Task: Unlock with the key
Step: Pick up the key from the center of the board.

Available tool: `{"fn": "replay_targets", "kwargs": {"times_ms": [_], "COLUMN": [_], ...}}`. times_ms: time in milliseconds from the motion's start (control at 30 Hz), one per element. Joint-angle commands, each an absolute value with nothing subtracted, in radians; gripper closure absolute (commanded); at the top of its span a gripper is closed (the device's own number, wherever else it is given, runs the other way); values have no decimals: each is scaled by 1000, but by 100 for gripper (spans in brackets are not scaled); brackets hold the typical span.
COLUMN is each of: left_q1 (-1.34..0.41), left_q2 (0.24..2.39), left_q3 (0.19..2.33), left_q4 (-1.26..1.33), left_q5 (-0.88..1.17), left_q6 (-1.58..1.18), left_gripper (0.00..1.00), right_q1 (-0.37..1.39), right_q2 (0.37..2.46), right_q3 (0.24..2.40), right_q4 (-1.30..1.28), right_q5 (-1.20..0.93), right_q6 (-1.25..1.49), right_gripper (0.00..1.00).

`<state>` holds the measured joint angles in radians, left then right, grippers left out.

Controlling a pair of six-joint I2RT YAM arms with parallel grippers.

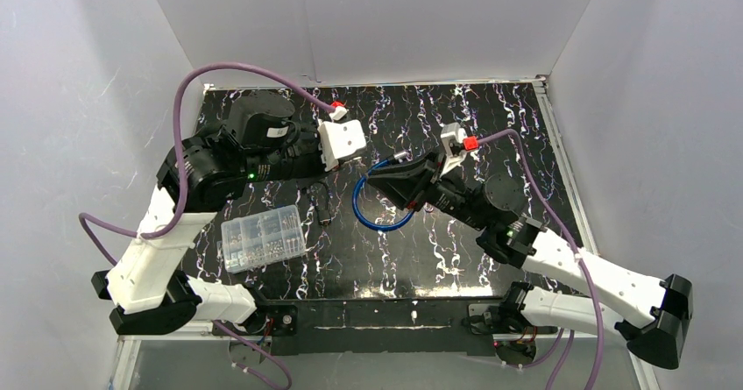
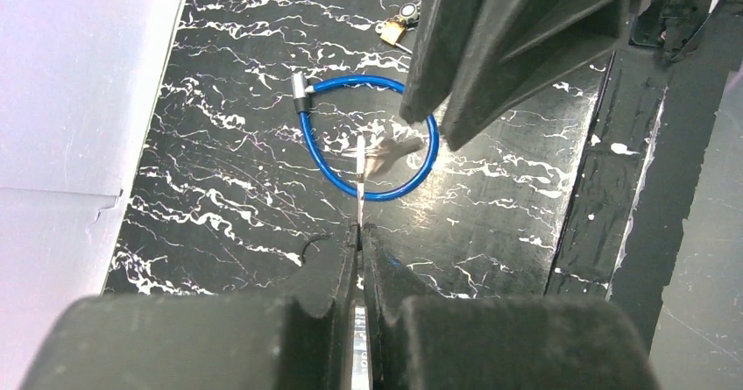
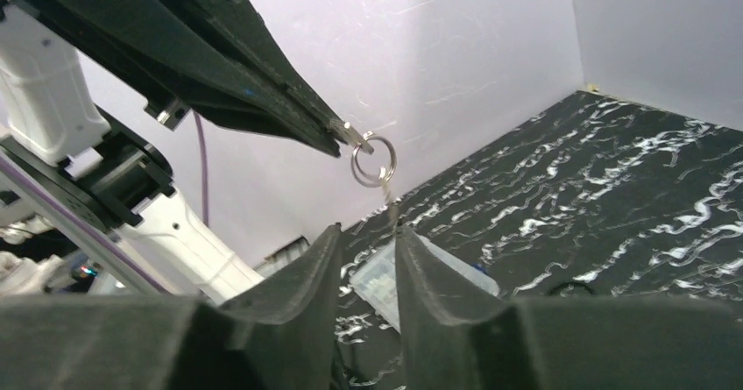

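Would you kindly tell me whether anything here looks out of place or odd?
Nothing is spilled or broken. One oddity: the key is pinched in mid-air by the left gripper, its ring dangling before the open right gripper, while the blue cable lock lies unheld on the table.

Bright, even light; blurred near foreground.

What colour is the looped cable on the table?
The looped cable is blue; clearest in left wrist view.

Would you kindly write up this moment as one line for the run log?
left gripper shut on key | right gripper open near key ring | blue cable lock on table, not held
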<state>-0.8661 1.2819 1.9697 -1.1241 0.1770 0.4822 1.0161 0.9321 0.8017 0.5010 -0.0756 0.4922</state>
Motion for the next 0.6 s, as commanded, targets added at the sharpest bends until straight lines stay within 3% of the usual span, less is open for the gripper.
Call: {"fn": "replay_targets", "kwargs": {"times_ms": [0,200,567], "left_q1": [-865,-865,-865], "left_q2": [1262,1274,1300], "left_q3": [1972,1973,2003], "left_q4": [-1147,-1202,-1308], "left_q5": [179,214,326], "left_q6": [501,529,567], "left_gripper": [100,100,100], "right_q1": [1019,1019,1018], "right_q2": [877,876,1026], "right_q3": [830,982,1180], "right_q4": [422,241,149], "right_q5": [-48,-121,-380], "right_q6": [387,155,35], "right_gripper": [59,45,53]}}
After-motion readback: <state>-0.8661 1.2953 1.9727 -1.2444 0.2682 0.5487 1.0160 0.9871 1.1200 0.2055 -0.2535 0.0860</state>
